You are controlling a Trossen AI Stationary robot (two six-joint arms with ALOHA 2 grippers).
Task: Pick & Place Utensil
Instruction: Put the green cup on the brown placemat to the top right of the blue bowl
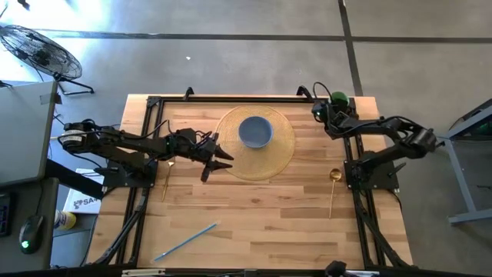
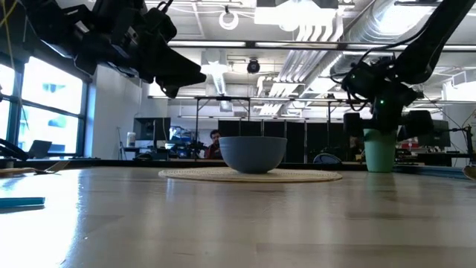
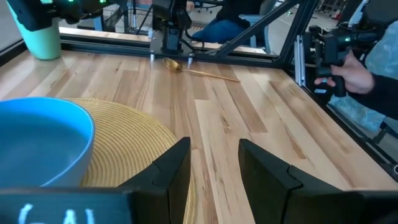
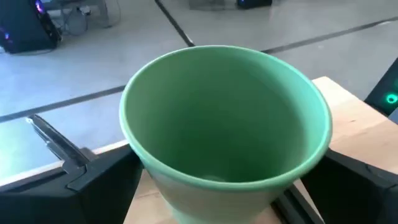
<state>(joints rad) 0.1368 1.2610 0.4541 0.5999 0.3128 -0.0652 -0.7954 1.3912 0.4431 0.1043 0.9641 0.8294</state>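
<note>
My left gripper (image 1: 218, 165) (image 3: 214, 167) (image 2: 184, 77) is open and raised above the table, at the left edge of the round woven mat (image 1: 280, 158). A blue bowl (image 1: 255, 131) (image 3: 37, 140) stands on the mat. One gold spoon (image 1: 333, 189) (image 3: 186, 68) lies flat near the right arm's base. Another gold utensil (image 1: 167, 181) lies under the left arm. A blue stick-like utensil (image 1: 184, 241) lies by the near edge. My right gripper (image 1: 324, 112) (image 2: 376, 93) (image 4: 217, 183) is open above the green cup (image 1: 339, 99) (image 4: 224, 118) at the far right corner, with a finger on either side.
Black frame rails (image 1: 146, 192) run along the table's left, right and far sides. A fan (image 1: 38, 50) stands on the floor past the far left corner. In the left wrist view, a person's hand (image 3: 351, 68) holds a dark device beyond the right edge. Bare wood lies between the mat and the near edge.
</note>
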